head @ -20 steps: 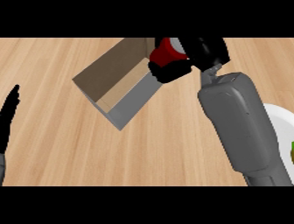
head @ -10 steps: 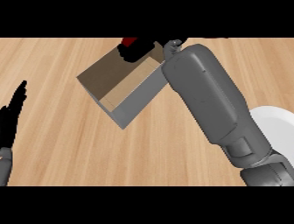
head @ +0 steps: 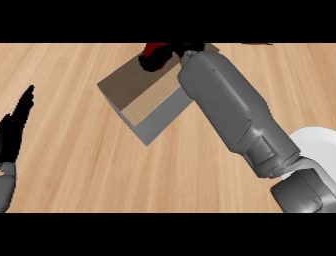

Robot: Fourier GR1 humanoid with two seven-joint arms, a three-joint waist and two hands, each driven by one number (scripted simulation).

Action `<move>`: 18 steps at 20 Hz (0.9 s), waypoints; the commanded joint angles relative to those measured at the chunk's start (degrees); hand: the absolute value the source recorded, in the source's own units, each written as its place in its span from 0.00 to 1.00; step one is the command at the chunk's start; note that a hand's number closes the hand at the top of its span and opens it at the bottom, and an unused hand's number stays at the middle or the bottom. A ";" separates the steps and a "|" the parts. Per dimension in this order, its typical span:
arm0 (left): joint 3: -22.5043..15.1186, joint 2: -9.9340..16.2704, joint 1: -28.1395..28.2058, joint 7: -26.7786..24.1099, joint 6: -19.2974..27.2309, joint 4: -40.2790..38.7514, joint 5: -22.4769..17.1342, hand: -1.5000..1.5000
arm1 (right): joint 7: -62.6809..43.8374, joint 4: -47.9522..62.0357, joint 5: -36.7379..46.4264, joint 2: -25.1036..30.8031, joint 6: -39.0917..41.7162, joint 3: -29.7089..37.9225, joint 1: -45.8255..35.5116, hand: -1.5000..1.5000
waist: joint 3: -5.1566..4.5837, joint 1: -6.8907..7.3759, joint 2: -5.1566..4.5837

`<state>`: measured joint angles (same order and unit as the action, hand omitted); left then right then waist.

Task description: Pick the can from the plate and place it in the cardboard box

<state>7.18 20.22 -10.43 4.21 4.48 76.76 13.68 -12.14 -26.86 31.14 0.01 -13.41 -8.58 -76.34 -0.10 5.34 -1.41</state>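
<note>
kitchen | wooden counter (head: 67, 75) | white plate (head: 326, 145)

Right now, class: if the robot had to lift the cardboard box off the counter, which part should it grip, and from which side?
Probably the cardboard box by its grey near wall, from its open left side: the right hand, holding the red can, and its forearm cover the far and right parts.

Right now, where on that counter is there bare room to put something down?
Bare wood lies between the left hand and the cardboard box, and below the box. It is crowded at the right, where the right forearm crosses to the plate.
</note>
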 commanded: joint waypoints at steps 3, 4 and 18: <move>-1.37 -0.86 1.38 0.30 -0.52 1.69 0.50 0.50 | -0.14 8.09 -6.74 -0.01 -0.95 1.37 -1.82 0.00 | 0.04 1.33 -0.14; -1.80 -1.56 -0.58 0.43 0.07 1.13 0.83 0.50 | -0.09 8.47 -7.92 -0.01 -2.92 -0.02 -0.97 0.00 | 0.01 2.67 -0.54; -0.54 -1.57 -0.59 0.16 0.87 -0.41 1.07 0.50 | 17.21 7.08 -19.26 -0.01 -15.27 7.94 -1.65 0.00 | 0.12 -0.03 -0.14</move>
<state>6.72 19.46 -11.72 3.75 4.36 75.26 14.45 1.03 -19.32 15.31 0.00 -25.02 -4.16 -78.16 -0.04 6.22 -1.73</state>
